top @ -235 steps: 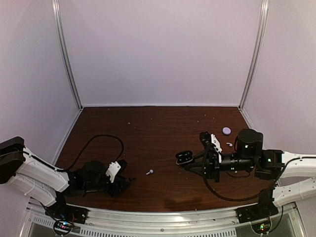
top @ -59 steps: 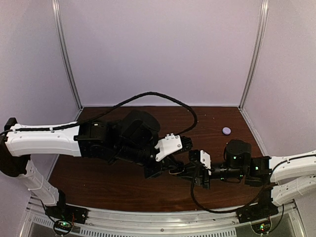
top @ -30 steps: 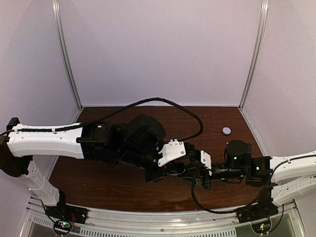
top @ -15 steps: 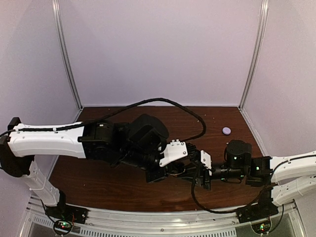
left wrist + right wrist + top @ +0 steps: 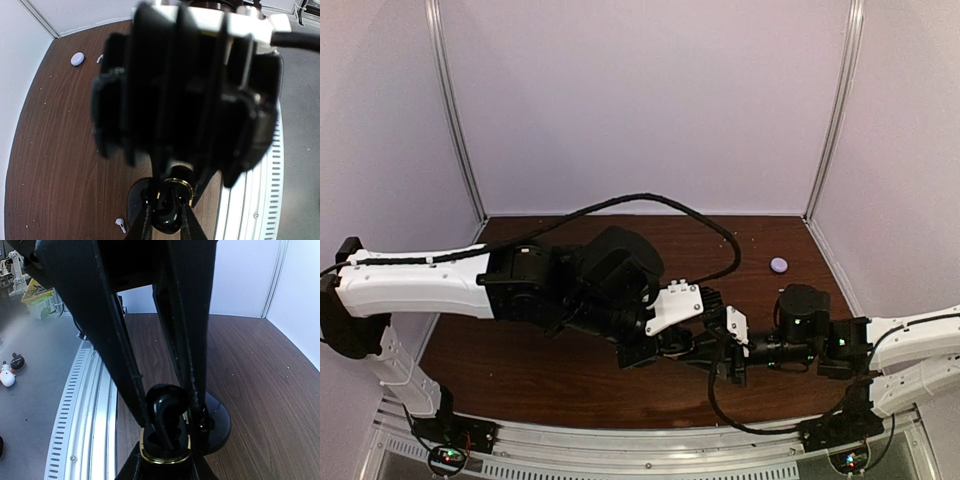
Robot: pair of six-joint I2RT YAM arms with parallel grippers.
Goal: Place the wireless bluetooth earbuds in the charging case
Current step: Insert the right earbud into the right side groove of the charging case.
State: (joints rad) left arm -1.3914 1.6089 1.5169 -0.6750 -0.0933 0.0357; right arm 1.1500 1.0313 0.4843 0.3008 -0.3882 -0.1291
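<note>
My right gripper is shut on the open black charging case, gold-rimmed in the right wrist view, with its lid hanging open to the side. My left gripper is shut on a black earbud and holds it right over the case, stem reaching down into the opening. In the left wrist view the same bud sits between my left fingers, against the case rim. A white earbud lies on the table beside the case. Another white one lies far off.
A small lilac disc lies at the back right of the brown table, also seen in the left wrist view. The left arm's cable arcs over the middle. The metal rail runs along the near edge.
The left arm swung from its near-left rest to the middle, where the right gripper has brought the case. In the last second it edged right, holding the earbud over the case.
</note>
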